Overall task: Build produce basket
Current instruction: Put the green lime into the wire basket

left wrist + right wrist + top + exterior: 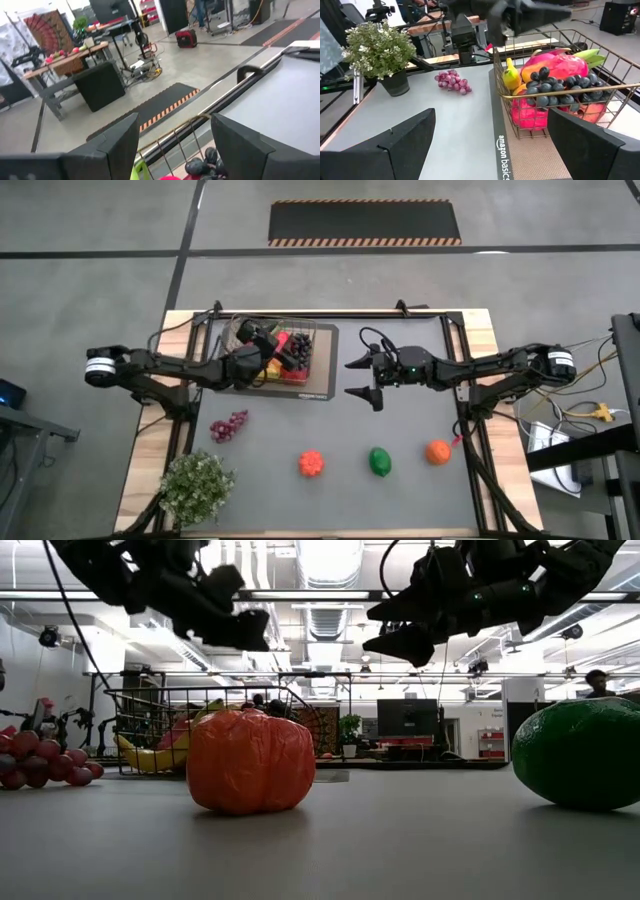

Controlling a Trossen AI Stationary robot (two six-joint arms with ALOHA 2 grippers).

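Gold-coloured wire mesh formed the basket (pixel 290 352), which stood on a flat mat (pixel 320 385) at the far-left centre of the table (pixel 420 480). It already held a pink dragon fruit (pixel 555 65), black grapes (pixel 565 87) and a banana (pixel 511 75).

Four pieces of produce lay loose on the near half of the table: purple grapes (pixel 228 426), a red-orange fruit (pixel 312 463), a green fruit (pixel 380 461) and an orange (pixel 437 451). A potted plant (pixel 196 486) stood at the near-left corner.

In the high view, the left gripper (pixel 262 340) hung above the basket's left part. Its fingers (pixel 115 145) stood apart with nothing between them.

The right gripper (pixel 360 378) hovered just right of the mat, pointing toward the basket. Its jaws were spread wide and it carried nothing.

Reading the high view as a clock face centred on each gripper:
- From the right gripper, the green fruit lay near 6 o'clock, the orange near 4 o'clock and the red-orange fruit near 7 o'clock.
- From the left gripper, the purple grapes lay between 6 and 7 o'clock, with their long axis running roughly left to right.

In the inspector's judgement, the right arm was the nearer to the green fruit and the orange. The left arm was the nearer to the purple grapes. The red-orange fruit sat between the two reaches.
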